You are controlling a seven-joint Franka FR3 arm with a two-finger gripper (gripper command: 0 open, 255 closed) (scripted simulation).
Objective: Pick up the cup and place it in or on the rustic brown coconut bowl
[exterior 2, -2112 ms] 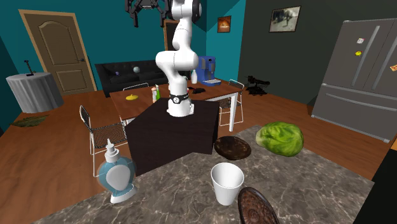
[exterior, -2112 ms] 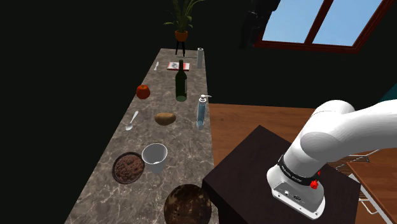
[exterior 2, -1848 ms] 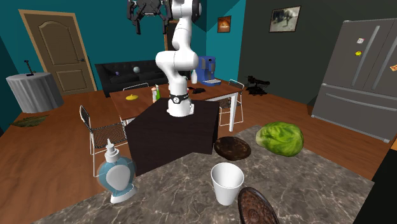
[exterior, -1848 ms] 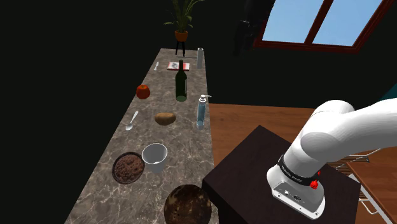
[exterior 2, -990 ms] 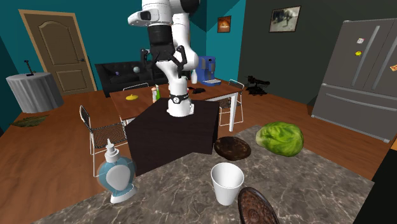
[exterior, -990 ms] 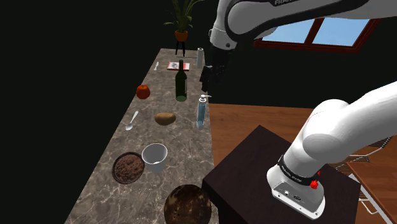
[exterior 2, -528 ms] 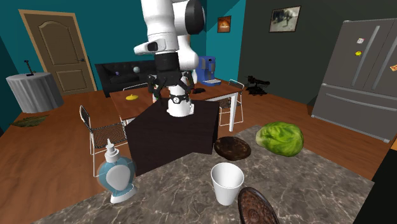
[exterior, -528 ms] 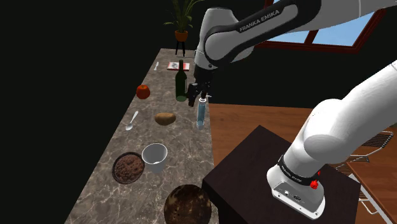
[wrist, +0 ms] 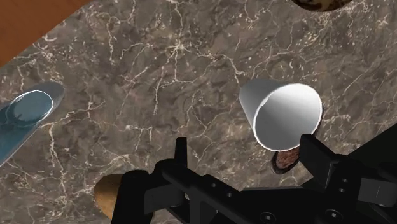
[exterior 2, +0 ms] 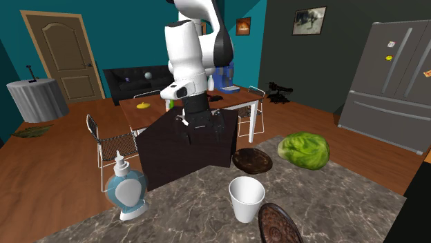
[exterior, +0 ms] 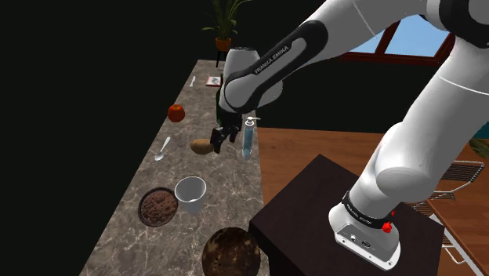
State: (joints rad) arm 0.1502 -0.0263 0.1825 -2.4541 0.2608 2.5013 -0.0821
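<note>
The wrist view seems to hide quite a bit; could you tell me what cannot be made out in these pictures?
Brown bowl: wrist view, mostly hidden behind the cup and the open gripper.
Dark round bowl: shoulder view, cut off by the bottom edge.
Tan thing: wrist view, half covered by the gripper; the shoulder view shows it is the potato.

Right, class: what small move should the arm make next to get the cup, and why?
Probably lower the gripper toward the cup, with the fingers left apart. The cup stands upright on the counter, untouched, and the open gripper hangs in the air some way from it, so that gap likely has to be crossed before any grip.
</note>
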